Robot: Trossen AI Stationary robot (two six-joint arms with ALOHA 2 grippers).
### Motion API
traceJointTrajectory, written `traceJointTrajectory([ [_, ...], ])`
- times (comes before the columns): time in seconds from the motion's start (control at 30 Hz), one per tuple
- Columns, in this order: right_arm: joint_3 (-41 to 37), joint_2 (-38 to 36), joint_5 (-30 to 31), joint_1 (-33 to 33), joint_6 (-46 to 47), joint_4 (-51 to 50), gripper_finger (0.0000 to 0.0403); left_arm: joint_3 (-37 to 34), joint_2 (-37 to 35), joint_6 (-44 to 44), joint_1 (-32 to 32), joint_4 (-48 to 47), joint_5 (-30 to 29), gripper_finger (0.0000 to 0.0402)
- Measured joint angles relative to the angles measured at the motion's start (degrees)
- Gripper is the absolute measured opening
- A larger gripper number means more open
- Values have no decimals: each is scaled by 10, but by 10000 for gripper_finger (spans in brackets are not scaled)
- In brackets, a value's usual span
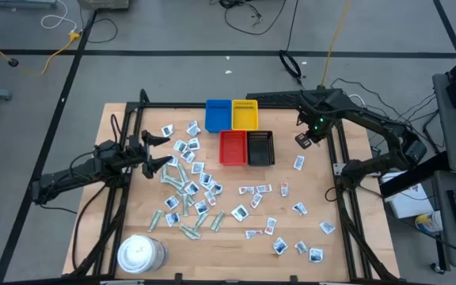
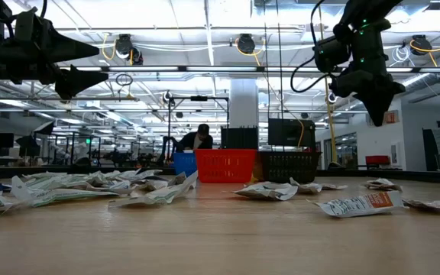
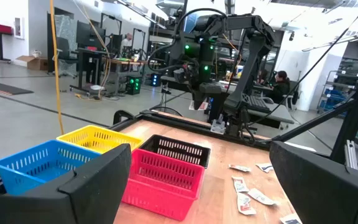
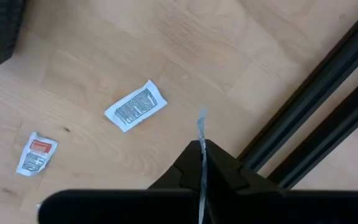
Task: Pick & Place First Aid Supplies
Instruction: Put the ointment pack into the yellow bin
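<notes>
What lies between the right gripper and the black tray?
Bare wood only, in the high view: right gripper, shut on a packet, sits just right of the black tray.

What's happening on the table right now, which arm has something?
The right gripper is shut on a thin packet, held edge-on above the table's right side, near the black tray. The left gripper hangs open over the left pile of packets, holding nothing. Many packets lie loose on the wood, and the tray insides can't be judged from here.
</notes>
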Motion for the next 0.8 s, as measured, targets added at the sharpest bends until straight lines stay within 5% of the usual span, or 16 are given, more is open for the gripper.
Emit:
traceJointTrajectory([
  [0.33,75,111,-1,0,-6,13,1,0,0,0,0,0,0,390],
  [0.8,312,307,-31,18,-19,22,0,0,0,0,0,0,0,390],
])
